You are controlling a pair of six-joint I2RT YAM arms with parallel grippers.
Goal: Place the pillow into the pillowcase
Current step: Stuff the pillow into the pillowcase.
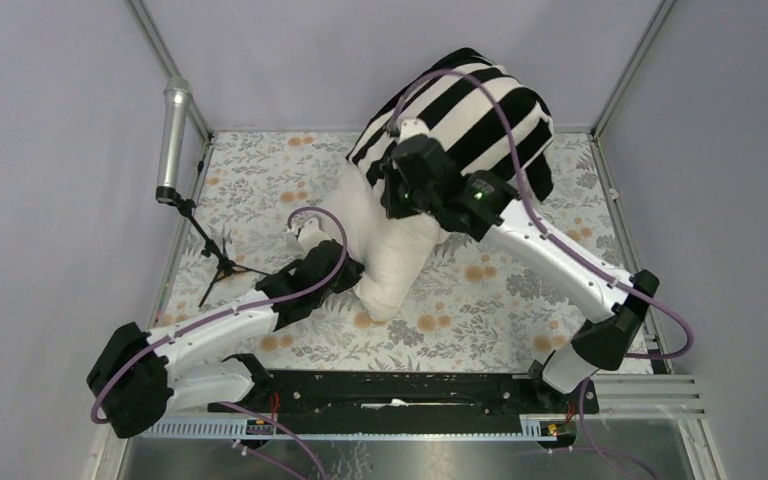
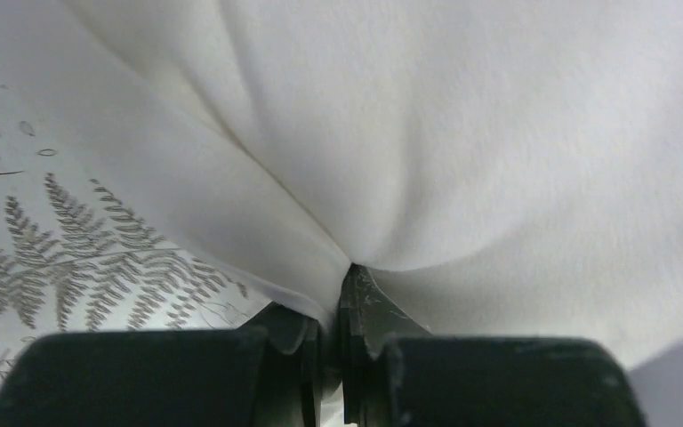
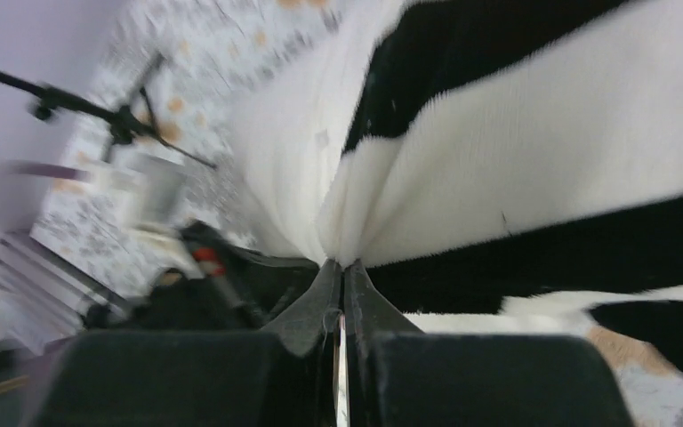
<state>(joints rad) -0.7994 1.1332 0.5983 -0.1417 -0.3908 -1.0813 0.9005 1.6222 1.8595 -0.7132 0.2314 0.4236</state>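
While the pillowcase (image 1: 480,105) sheathes half the pillow (image 1: 390,258), left gripper (image 2: 347,277) pinches pillow (right gripper (image 3: 342,267), pillowcase).

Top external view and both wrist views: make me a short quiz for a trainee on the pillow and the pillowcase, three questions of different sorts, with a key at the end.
1. True or false: the pillow is fully inside the pillowcase.
2. Multiple choice: the right arm's jaws are shut on A) the striped pillowcase, B) the plain pillow, C) nothing.
3. Fill the gap: the left arm's jaws pinch a fold of the ____.

Key:
1. False. The pillow's near end sticks out of the pillowcase.
2. A
3. pillow
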